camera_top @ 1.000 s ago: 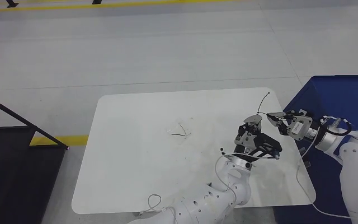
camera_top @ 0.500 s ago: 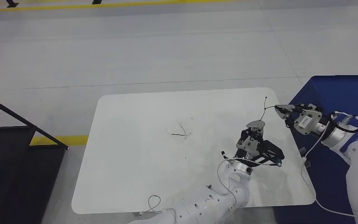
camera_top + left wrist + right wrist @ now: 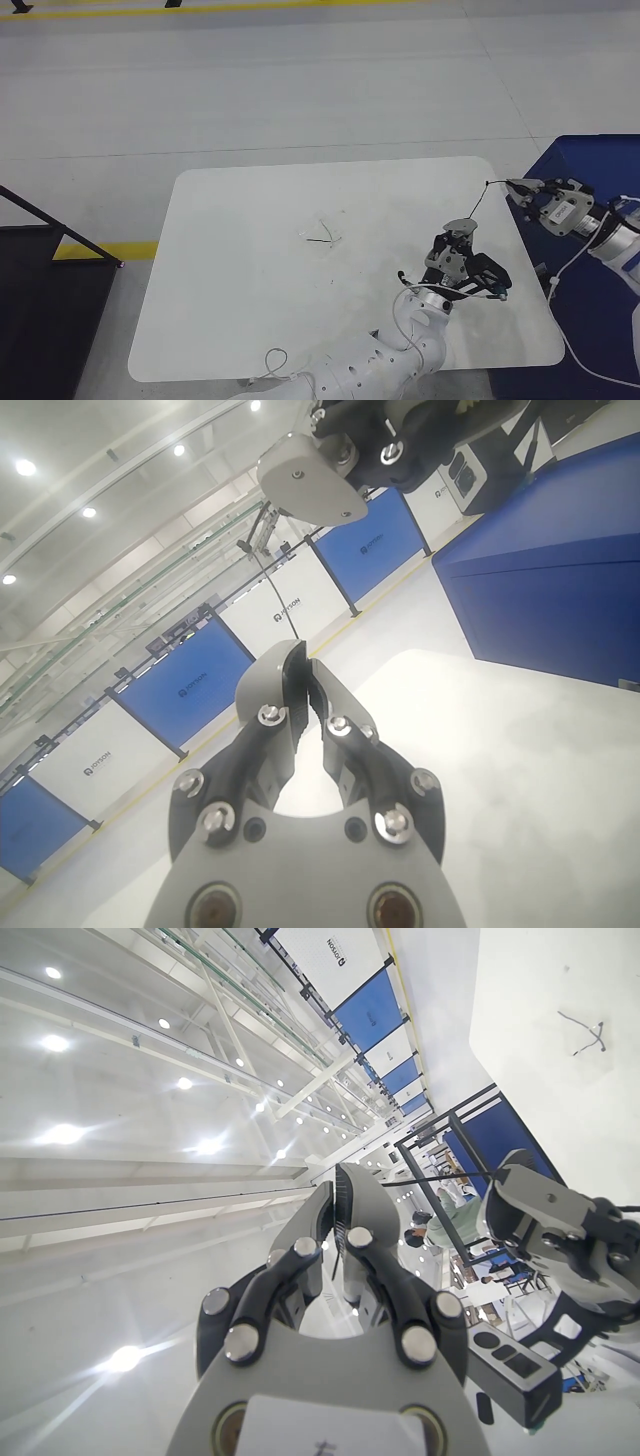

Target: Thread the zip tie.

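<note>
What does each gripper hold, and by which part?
Both pinch the thin black plastic zip tie: left gripper near one end, right gripper near the other.

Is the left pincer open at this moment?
No, the left pincer is shut on the thin black zip tie, which rises from between its tips.

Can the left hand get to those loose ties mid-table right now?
Probably not yet. The way across the white table to the loose thin zip ties looks free, but the left hand is shut on the thin black zip tie that the right hand also holds; it would need to release first.
</note>
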